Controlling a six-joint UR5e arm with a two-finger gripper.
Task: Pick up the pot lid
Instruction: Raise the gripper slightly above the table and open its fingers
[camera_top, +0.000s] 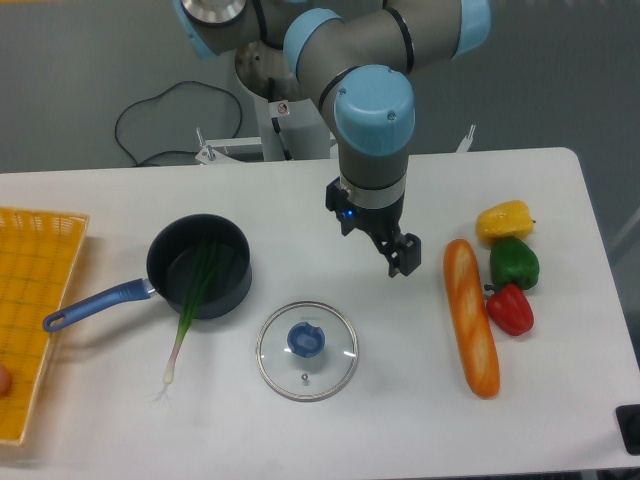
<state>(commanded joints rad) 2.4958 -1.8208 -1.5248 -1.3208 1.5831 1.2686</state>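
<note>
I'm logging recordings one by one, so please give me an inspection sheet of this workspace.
Surface: white tabletop, no spill seen.
Job's things: glass pot lid flat on the table, blue knob up.
Clutter: black pot with a green onion sticking out over its rim; long orange item; yellow, green and red peppers.
Gripper: fingers apart, nothing held; the gripper is not on the lid.
Cables: thin black cable looped behind the table.
Surroundings: yellow crate at the picture's left edge; small black object at the right edge, unidentified.
</note>
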